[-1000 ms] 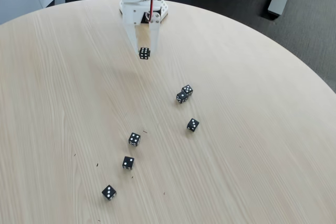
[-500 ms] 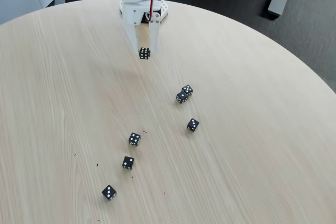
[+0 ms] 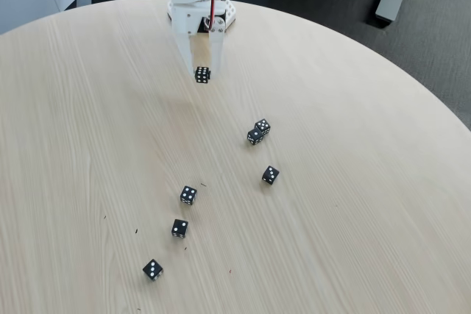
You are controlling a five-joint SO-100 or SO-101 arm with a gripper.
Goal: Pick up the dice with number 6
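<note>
Clamped between the white fingers of the gripper (image 3: 202,73), the dice with number 6 (image 3: 202,74) is hanging near the far edge of the round wooden table (image 3: 353,204), just in front of the arm's white base (image 3: 200,1). The fingers are pointing downward and pressing on the cube from either side, and a faint shadow on the wood below and to the left suggests the cube is sitting clear of the surface rather than resting on it, though the gap is hard to judge from this angle. Six other black dice are lying on the table: a pair touching each other (image 3: 257,131) toward the middle, one (image 3: 270,175) a little nearer the near edge, and three more trailing toward the near-left edge (image 3: 188,195), (image 3: 179,228), (image 3: 152,269). None of them is being touched. Judging from this, the pick itself is looking essentially done: the right cube is being gripped and apparently raised. What is remaining, if anything, is only keeping the hold secure, since such a small, hard cube could be slipping out of a two-finger pinch.
</note>
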